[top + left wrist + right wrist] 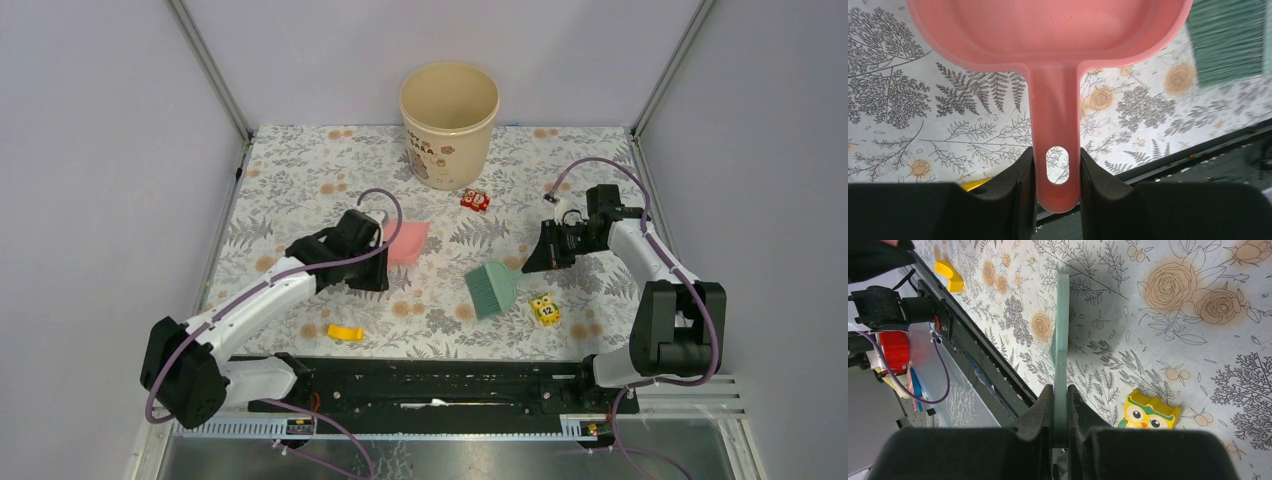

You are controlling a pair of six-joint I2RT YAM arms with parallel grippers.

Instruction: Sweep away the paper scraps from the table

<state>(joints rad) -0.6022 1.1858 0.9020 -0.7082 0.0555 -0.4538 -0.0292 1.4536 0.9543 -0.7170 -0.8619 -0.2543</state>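
At the left of the table, near the front edge, lies one flat yellow piece, untouched. Next to it, the left gripper is closed partway, its jaws pinching both sides of the handle of the pink dustpan. It grips low by the hanging hole, probably so that the pan's mouth can face the green brush to its right.

Behind them stands one beige bucket, likely where the sweepings go, with one red cube just in front of it. The brush rests with its bristles on the cloth. One yellow owl cube sits close beside it.

The right gripper is clamped fully onto the brush's thin handle, edge-on, ready to drag it toward the pan.

There are two cubes, one pan and one brush. The paper scraps are too small to pick out on the cloth, and none shows in the visible part of the pan.
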